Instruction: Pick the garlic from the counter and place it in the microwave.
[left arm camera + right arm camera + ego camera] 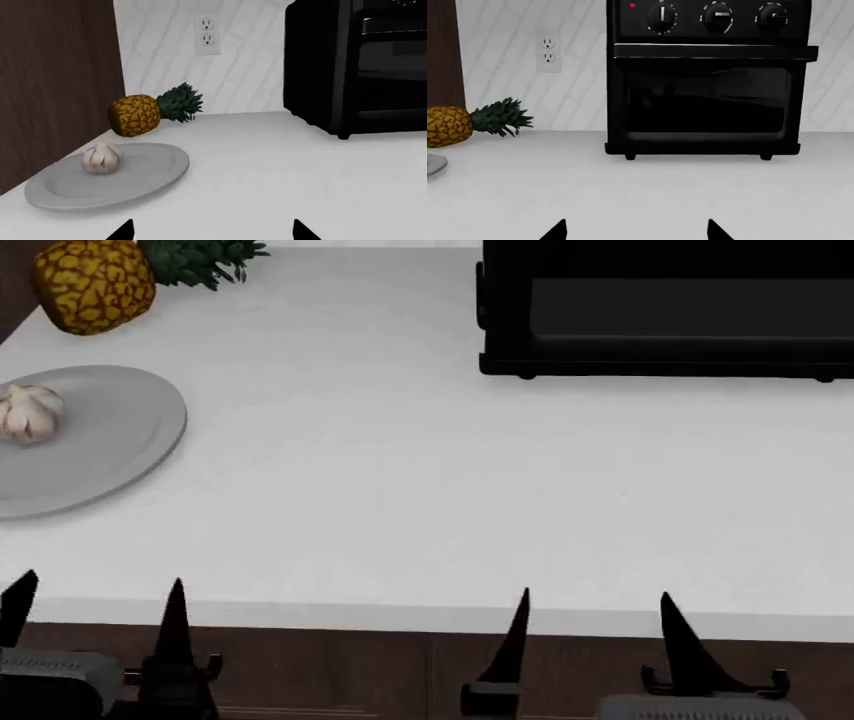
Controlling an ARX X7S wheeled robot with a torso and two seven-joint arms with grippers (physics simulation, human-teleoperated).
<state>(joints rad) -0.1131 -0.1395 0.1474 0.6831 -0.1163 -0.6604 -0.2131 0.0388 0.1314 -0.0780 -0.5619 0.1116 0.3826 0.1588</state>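
We hold both the left gripper (94, 605) and right gripper (594, 615) wide open and empty, since the garlic (30, 412) rests beside the pineapple (91, 285), ungrasped.

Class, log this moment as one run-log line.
garlic: on plate | microwave: door closed | left gripper: open, empty | right gripper: open, empty

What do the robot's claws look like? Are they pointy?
Yes. Each claw has two thin black fingers that taper to sharp points, like little spikes. The left claw and right claw look alike, each on a black bracket with a grey block below it.
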